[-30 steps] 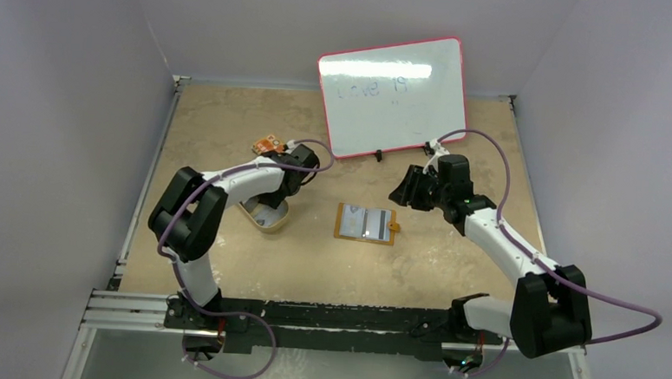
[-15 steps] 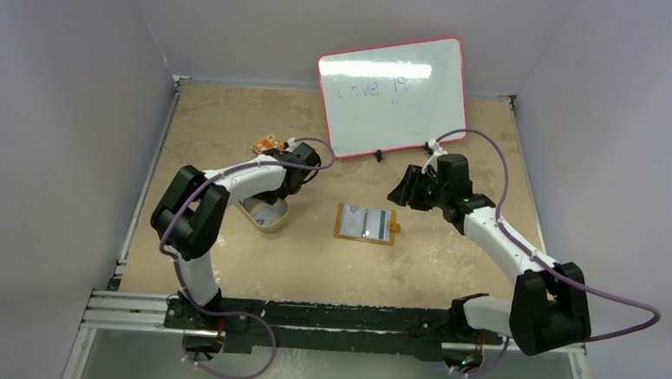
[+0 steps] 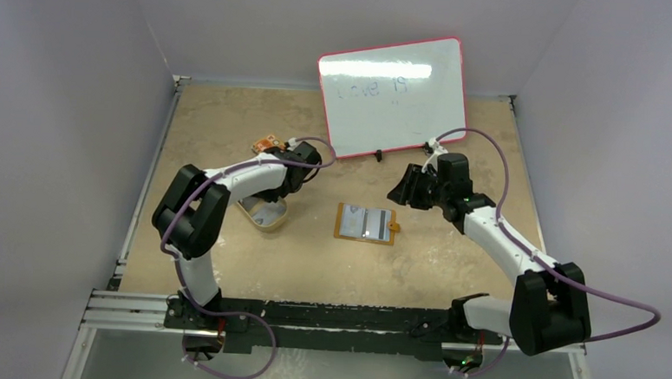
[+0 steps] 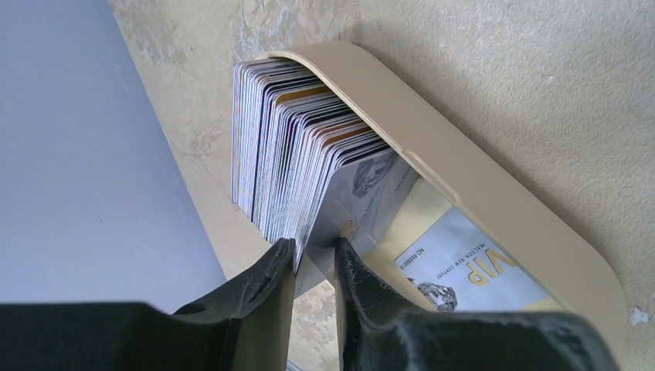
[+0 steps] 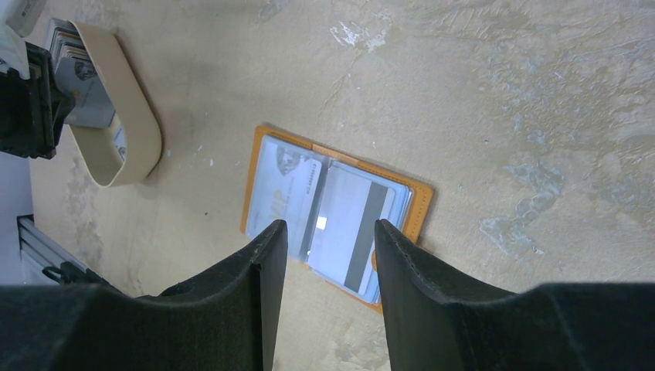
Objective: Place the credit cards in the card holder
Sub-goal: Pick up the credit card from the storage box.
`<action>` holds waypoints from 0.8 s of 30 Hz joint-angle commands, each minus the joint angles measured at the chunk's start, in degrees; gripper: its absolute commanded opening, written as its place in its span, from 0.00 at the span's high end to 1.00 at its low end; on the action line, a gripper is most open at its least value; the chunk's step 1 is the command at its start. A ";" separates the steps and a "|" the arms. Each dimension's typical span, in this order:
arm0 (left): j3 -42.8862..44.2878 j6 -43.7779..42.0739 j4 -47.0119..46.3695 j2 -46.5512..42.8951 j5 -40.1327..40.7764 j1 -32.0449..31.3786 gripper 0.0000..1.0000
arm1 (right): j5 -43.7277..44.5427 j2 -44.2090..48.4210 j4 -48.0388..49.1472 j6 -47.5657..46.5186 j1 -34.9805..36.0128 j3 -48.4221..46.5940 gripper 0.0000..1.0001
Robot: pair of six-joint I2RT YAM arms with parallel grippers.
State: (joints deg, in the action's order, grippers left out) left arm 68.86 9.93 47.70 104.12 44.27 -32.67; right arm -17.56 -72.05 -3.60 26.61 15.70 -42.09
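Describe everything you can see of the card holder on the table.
The card holder lies open and flat on the tan table. It has an orange, leather-like border, a small tab on one side, and clear pockets inside. One pocket shows a pale card, the other a card with a dark stripe. The right pincer hangs open above it, not touching.

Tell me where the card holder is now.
In the top view the card holder lies open near the middle of the table, right of the tan dish, with the right gripper hovering just beyond it.
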 commanded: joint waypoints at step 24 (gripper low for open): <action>4.98 3.16 6.91 -7.96 -6.70 0.32 0.93 | -6.41 1.26 3.57 2.94 0.06 -1.84 0.50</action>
State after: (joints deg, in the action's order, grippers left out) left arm 71.75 12.88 54.54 99.42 34.52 -32.67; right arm -21.17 -72.05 -2.68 28.51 15.70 -42.63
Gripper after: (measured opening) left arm 0.062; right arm 0.497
